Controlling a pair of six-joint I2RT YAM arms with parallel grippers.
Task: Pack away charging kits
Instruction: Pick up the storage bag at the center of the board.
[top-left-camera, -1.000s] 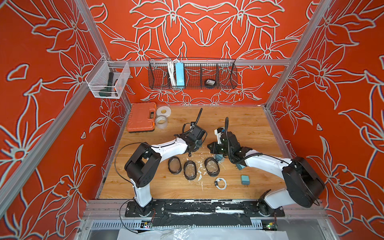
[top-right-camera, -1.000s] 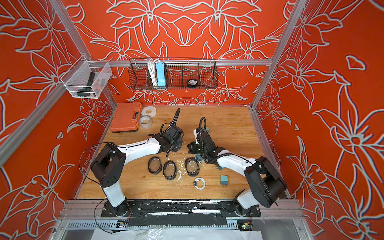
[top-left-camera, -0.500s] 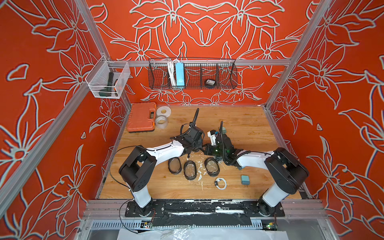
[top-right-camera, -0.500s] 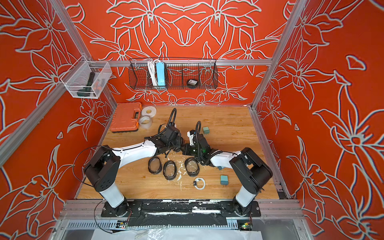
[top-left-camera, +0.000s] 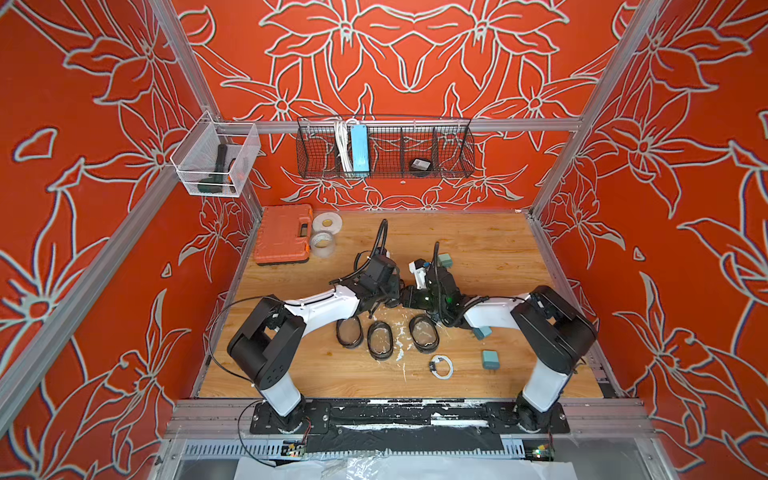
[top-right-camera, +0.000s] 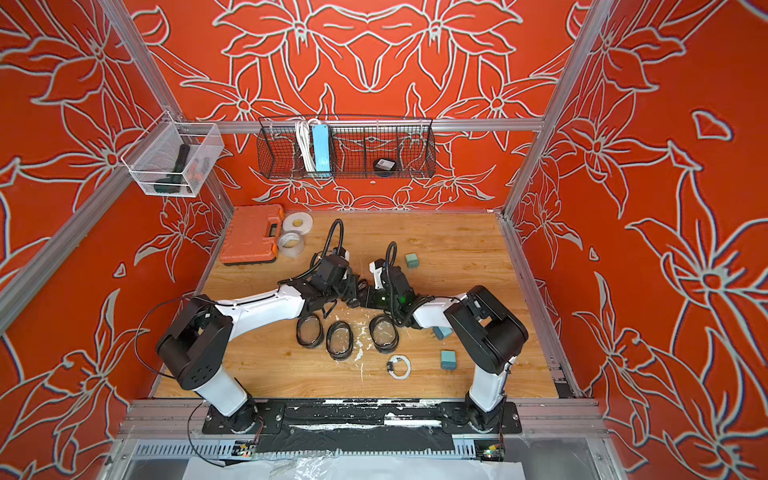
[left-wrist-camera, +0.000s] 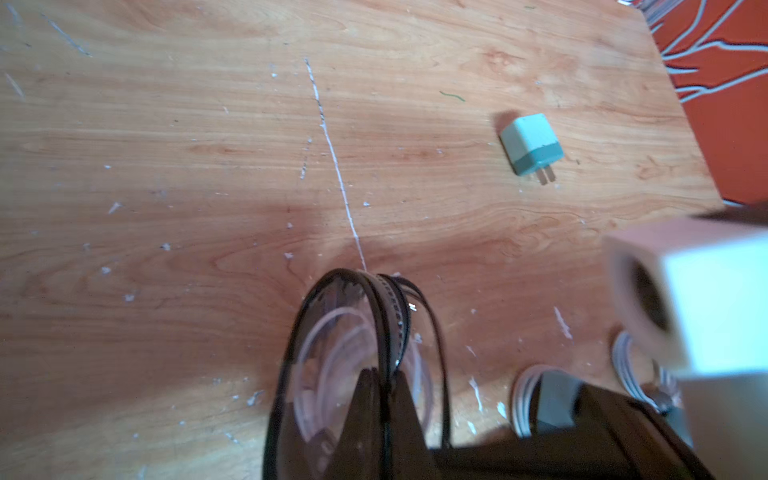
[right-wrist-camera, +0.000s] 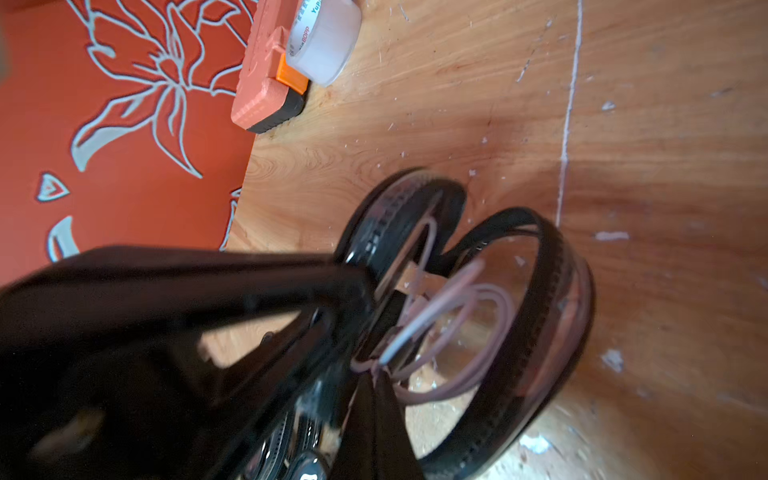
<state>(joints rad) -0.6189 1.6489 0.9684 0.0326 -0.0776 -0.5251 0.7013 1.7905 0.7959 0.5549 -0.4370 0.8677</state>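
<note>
My left gripper is shut on the zip rim of a black-rimmed clear oval case, held open on edge at the table's middle. My right gripper meets it from the other side, shut, with loops of a white cable pinched at its tips between the case's two halves. In both top views the grippers touch nose to nose. Teal adapters lie behind the right wrist, under the right forearm and near the front, beside a loose cable coil.
Three more oval cases lie in a row in front of the grippers. An orange tool case and two tape rolls sit at the back left. A wire basket hangs on the back wall.
Both grippers have shifted left at the table's middle. The right arm folded leftward, uncovering the adapter at the back. The case now sits between them.
</note>
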